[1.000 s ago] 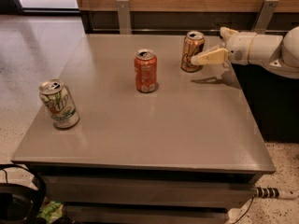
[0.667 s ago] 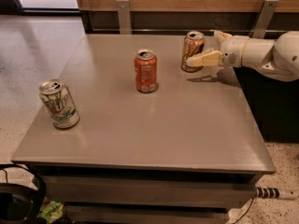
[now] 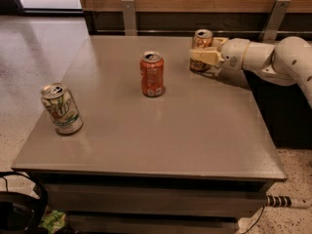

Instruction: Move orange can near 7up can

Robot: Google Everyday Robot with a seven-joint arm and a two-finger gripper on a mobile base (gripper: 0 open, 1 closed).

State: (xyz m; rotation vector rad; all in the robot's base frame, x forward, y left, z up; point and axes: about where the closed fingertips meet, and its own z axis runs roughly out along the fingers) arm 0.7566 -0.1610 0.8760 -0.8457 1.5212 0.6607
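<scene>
The orange can (image 3: 202,38) stands upright at the far right of the table (image 3: 161,135). My gripper (image 3: 204,50) reaches in from the right and is open around it, with one tan finger (image 3: 204,57) across the can's front and the other behind it. The can rests on the table. The 7up can (image 3: 61,108), whitish with green streaks, stands upright near the table's left edge, far from the gripper.
A deeper red-orange can (image 3: 152,74) stands upright in the table's middle back, between the two task cans. A wooden wall with metal brackets (image 3: 129,16) runs behind the table. My white arm (image 3: 273,57) extends past the right edge.
My gripper has moved left from beside the orange can to around it. Only the orange can has moved, slightly toward the back.
</scene>
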